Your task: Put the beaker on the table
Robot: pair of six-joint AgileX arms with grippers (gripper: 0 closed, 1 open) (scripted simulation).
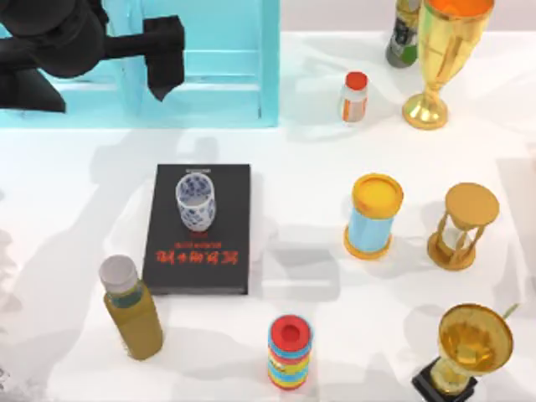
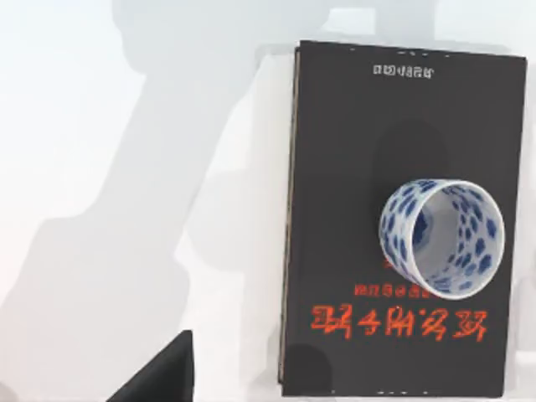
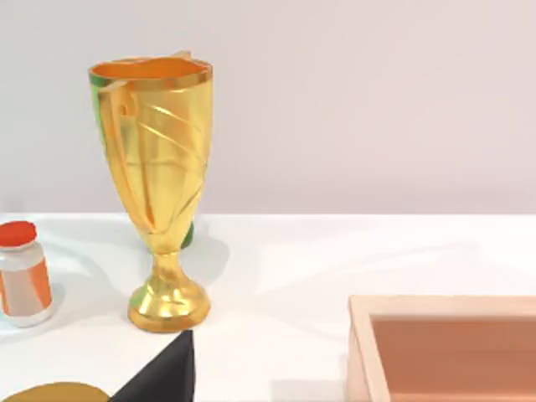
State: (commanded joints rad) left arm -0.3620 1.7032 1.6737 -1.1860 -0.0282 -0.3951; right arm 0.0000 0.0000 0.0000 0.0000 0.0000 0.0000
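Near edge: at the front of the surface (image 1: 67, 193) you had a yellow bottle (image 1: 131, 308) with a grey cap at the left, a striped stack with a red top (image 1: 290, 352) in the middle, and a gold trophy on a black base (image 1: 466, 352) at the right, its base cut off by the frame edge.
Beaker: your beaker (image 1: 195, 201) stood upright, mouth open, on the black book (image 1: 198, 255), toward the book's far half; it was on the cover, not on the surface itself. In the left wrist view the beaker (image 2: 442, 237) sat above the red lettering of the book (image 2: 352, 167), whose characters you could not read.
Middle right: the light-blue canister with an orange lid (image 1: 373, 215) stood just beside a wooden hourglass (image 1: 463, 226).
Far: a small orange-capped bottle (image 1: 354, 96) and a tall gold cup (image 1: 442, 59) stood at the back right; a dark bottle (image 1: 404, 33) behind the cup was cut off at the top.
Left gripper: your left gripper (image 1: 164, 57) hung over the turquoise shelf unit (image 1: 226, 75) at the far left, well apart from the beaker; you could not tell how its fingers stood.
Right gripper: its wrist view faced the gold cup (image 3: 159, 201); I cannot tell the state of its fingers.
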